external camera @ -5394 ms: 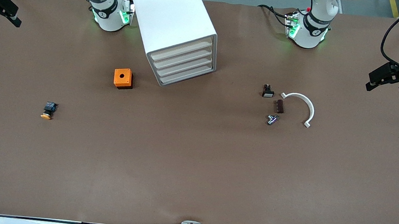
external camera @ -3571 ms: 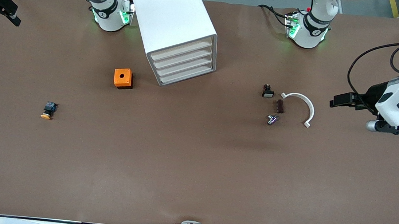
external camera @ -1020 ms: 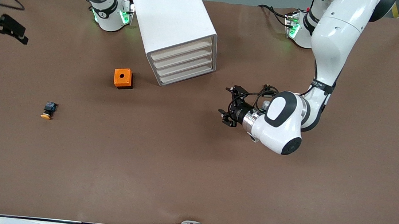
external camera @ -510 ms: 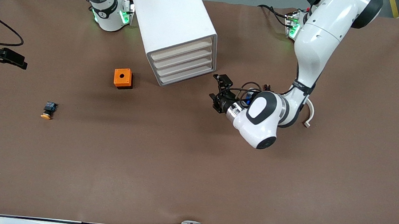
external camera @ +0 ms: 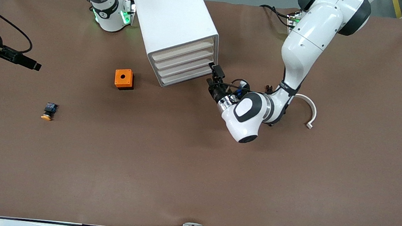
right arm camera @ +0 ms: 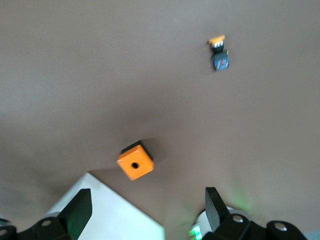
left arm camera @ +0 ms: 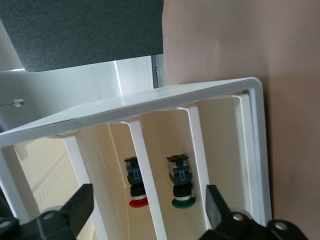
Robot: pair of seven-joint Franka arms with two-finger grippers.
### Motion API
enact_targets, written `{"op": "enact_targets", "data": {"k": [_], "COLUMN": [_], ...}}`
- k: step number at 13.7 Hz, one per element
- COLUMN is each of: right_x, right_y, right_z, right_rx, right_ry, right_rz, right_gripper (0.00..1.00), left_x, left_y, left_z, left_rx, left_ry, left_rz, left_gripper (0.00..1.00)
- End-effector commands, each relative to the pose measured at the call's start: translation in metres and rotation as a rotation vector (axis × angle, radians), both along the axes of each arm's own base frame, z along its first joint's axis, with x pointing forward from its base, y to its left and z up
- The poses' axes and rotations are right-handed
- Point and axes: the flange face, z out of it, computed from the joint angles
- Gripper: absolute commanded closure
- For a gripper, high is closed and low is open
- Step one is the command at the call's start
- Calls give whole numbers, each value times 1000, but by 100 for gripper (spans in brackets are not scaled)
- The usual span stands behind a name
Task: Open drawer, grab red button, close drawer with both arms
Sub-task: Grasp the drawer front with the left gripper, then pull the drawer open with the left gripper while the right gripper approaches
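Front view shows one cabinet (external camera: pixel 179 29) with four drawers, all shut, and the left gripper (external camera: pixel 214 78) at their corner, jaws apart. Only the left wrist view shows the red button (left arm camera: pixel 136 182) beside a green button (left arm camera: pixel 181 181) inside. The right gripper (external camera: pixel 28 62) hovers over the right arm's end of the surface (external camera: pixel 180 170), jaws apart.

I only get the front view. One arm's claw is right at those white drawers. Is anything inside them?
Observer: Yes. The left gripper is at the cabinet front, and its wrist camera shows a red-capped button inside.
Operator: Just that one?
Observer: No, a green-capped button sits in the next compartment.
Operator: And the other claw, is it open?
Observer: The right gripper, over the right arm's end of the table, has its fingers wide apart.
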Motion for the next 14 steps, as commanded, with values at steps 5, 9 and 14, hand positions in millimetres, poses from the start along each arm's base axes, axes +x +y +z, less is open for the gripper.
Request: {"op": "enact_targets", "data": {"k": [5, 9, 14], "right_x": [0, 2, 0], "right_y": [70, 135, 202], "right_z": [7, 8, -5], "right_rx": [31, 9, -17], "right_ry": [25, -21, -52], "right_rz": [-278, -418, -448], "right_gripper": [0, 0, 0], "left_x": [-19, -44, -62], "left_y": [-14, -30, -40], "left_z": [-21, -17, -21], "left_rx": [10, -13, -5], "left_ry": [80, 134, 159], "left_rz": [-19, -85, -116], "left_gripper": [46, 46, 50]}}
